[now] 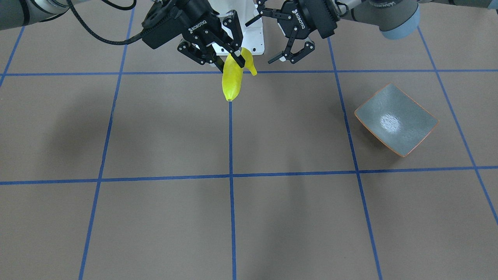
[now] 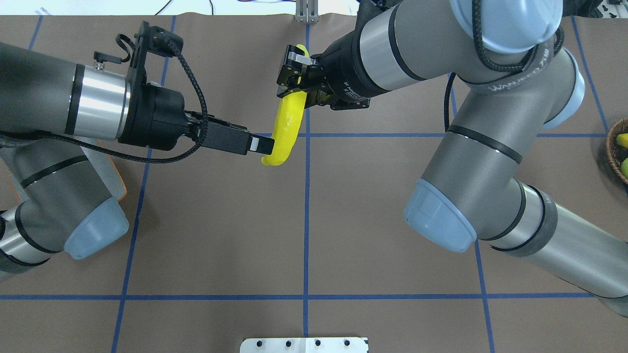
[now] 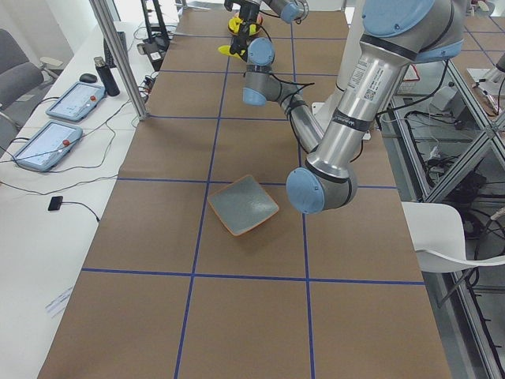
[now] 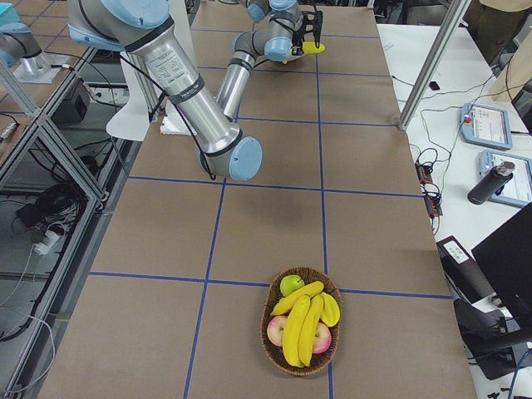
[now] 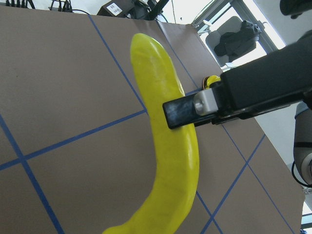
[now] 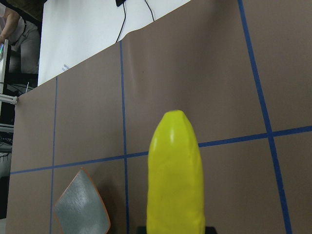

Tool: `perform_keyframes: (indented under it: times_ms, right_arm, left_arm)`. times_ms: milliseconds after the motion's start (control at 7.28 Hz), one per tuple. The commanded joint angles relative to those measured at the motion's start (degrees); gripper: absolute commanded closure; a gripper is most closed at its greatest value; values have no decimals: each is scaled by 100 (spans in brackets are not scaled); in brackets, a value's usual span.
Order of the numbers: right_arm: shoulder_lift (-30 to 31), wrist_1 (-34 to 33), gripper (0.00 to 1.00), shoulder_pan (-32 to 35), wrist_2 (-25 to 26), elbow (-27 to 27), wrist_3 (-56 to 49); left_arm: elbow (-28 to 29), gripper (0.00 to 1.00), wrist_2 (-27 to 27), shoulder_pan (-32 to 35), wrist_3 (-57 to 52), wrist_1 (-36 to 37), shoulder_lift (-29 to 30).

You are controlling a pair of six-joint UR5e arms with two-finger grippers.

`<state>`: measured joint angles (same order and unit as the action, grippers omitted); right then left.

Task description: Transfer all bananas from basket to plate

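My right gripper (image 1: pixel 231 58) is shut on a yellow banana (image 1: pixel 232 81) and holds it in the air over the table's middle, away from the robot's base. The banana also shows in the overhead view (image 2: pixel 287 127) and fills both wrist views (image 5: pixel 170 141) (image 6: pixel 176 175). My left gripper (image 1: pixel 286 58) is open and empty, its tips close beside the banana's stem end without holding it. The grey-green plate (image 1: pixel 397 118) with an orange rim lies empty on the left arm's side. Four more bananas (image 4: pixel 299 326) lie in the wicker basket (image 4: pixel 274 349) at the table's far right end.
The basket also holds a green apple (image 4: pixel 291 285) and red apples. In the overhead view my left arm covers most of the plate (image 2: pixel 120 189). A white mounting plate (image 1: pixel 253 39) sits at the robot's base. Blue tape lines grid the brown table.
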<state>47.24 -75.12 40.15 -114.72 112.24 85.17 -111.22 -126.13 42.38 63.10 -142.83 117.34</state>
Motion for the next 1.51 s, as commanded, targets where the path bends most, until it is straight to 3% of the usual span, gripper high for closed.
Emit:
perform_keyframes:
  times_ms: [0,412,549,686,824,961,1098,1236,1373]
  right_arm:
    - [-4,-3,100,-156,11,114,-53]
    - [14,-3,100,-279,20,228,-71]
    - [14,-3,100,-297,11,246,-71]
    - [22,-3,100,-297,2,289,-71]
    - [40,-3,100,-297,-15,368,-71]
    - [31,6,100,-297,-24,386,-71]
    - [31,6,100,-297,-33,412,-175]
    - [49,14,100,-323,-42,404,-290]
    - [66,15,4,-332,36,404,-291]
  left_arm:
    - [-5,0,0,-115,0,-52,26]
    - [3,2,0,-195,9,-219,17]
    - [3,18,0,-203,9,-219,17]
    - [12,40,0,-212,9,-210,17]
    - [12,51,0,-212,9,-219,17]
    - [3,54,0,-212,0,-219,17]
    - [3,67,0,-212,0,-219,17]
    - [-5,100,0,-212,0,-219,17]
    - [-5,100,0,-212,0,-228,0]
